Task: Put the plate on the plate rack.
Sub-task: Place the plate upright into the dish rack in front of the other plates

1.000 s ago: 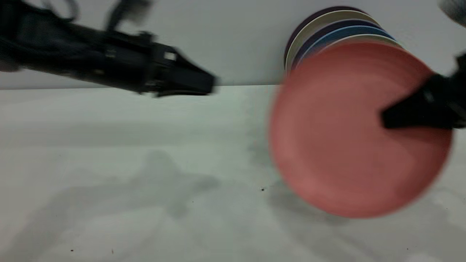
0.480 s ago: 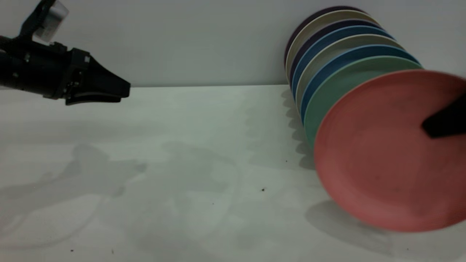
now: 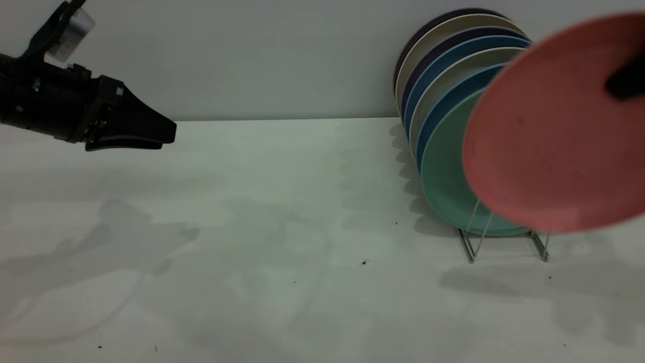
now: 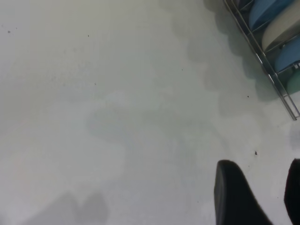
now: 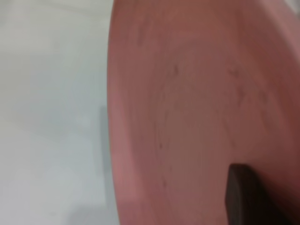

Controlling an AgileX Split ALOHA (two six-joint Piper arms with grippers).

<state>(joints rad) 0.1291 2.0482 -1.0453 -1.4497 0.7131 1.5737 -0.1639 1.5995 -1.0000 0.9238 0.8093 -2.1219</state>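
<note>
The salmon-pink plate [image 3: 549, 131], pinched by the right gripper [image 3: 625, 83], now hangs higher than half a second ago, lifted clear of the table. Its rise uncovers the wire plate rack [image 3: 504, 242] and more of the mint-green plate [image 3: 443, 176]. The left gripper [image 3: 151, 133] has pulled back to the far left.

We lose the round salmon-pink plate [image 3: 549, 126] past the exterior view's right edge, and it covers most of the mint-green plate [image 3: 443, 176] behind it. Of the thin silver wire rack [image 3: 504, 244] we see the front feet and the lower parts of the loops. The right tool [image 3: 627, 80] shows as one dark blurred finger, cut off at that edge — its grip we cannot judge there.
</note>
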